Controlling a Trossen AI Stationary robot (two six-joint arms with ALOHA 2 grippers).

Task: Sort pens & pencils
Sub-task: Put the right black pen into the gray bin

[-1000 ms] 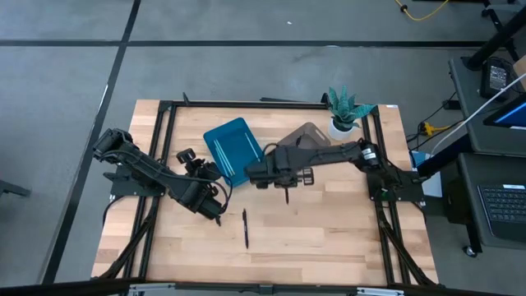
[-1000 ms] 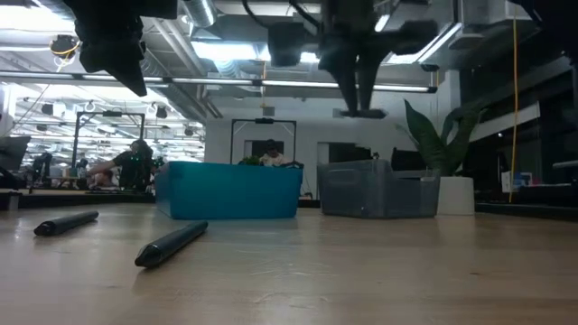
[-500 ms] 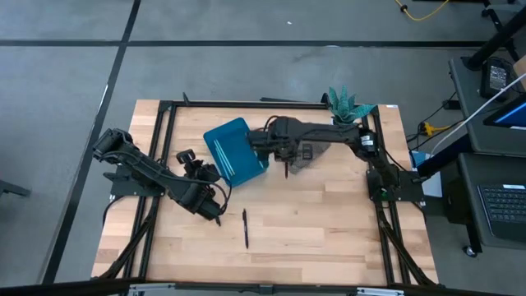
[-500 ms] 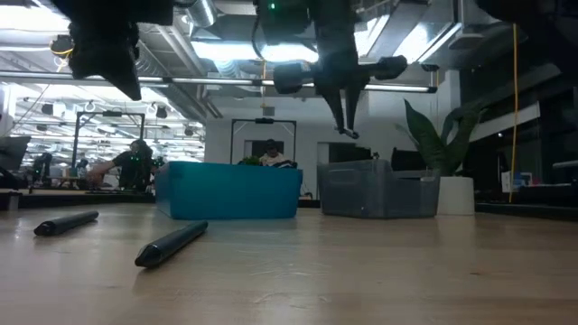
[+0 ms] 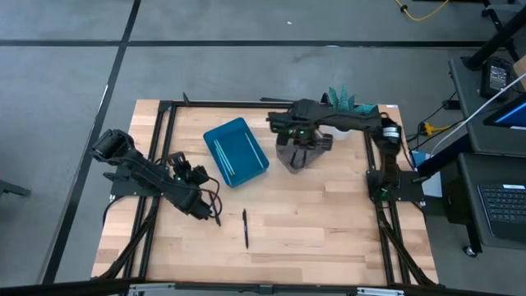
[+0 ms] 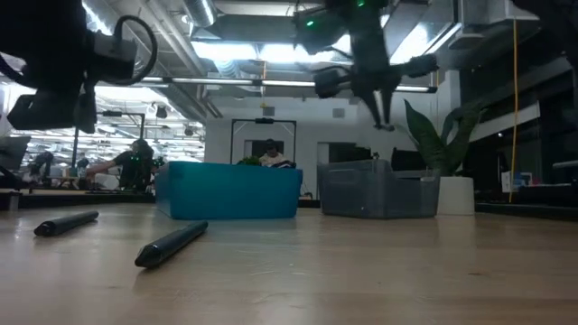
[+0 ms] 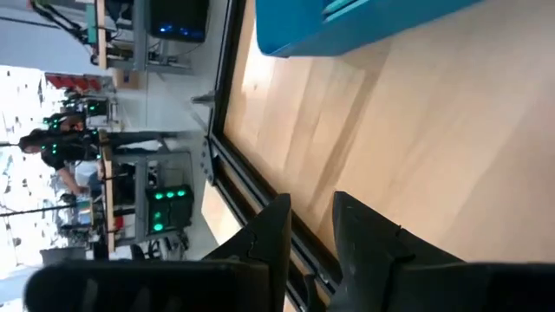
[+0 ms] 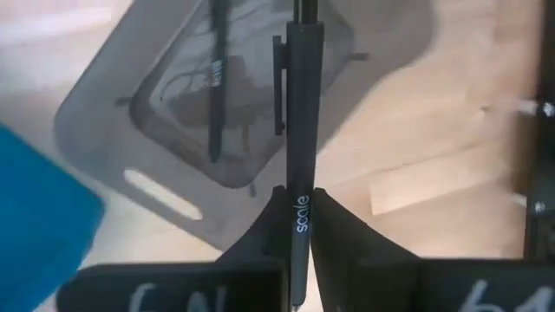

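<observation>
My right gripper (image 5: 301,146) hangs over the grey bin (image 5: 284,161), shut on a black pen (image 8: 300,104). A second black pen (image 8: 215,87) lies inside that bin. On the table lie two more black pens: one (image 5: 245,228) near the front middle, the other (image 6: 67,222) farther left in the low view. My left gripper (image 7: 312,232) is low over the table's left part, close to the pens. Its fingers stand a narrow gap apart with nothing between them. Light blue sticks lie in the teal bin. My right gripper pinches the pen's barrel at its printed part (image 8: 298,198) between the two fingers (image 8: 251,238). The fingers point down and lie along the pen. The pen hangs about upright below them, its clip end (image 8: 279,82) lowest, clear of the bin.
A teal bin (image 5: 236,151) stands left of the grey bin, a potted plant (image 5: 345,105) at the far right corner. A black frame (image 5: 164,131) runs round the tabletop. Bare wood (image 5: 329,230) lies in front of the bins.
My right gripper has carried the pen from the table's middle toward the far right edge, past the teal bin's corner, to a spot over the grey bin. The pen stays hanging below it. My left gripper has sunk toward the table.
</observation>
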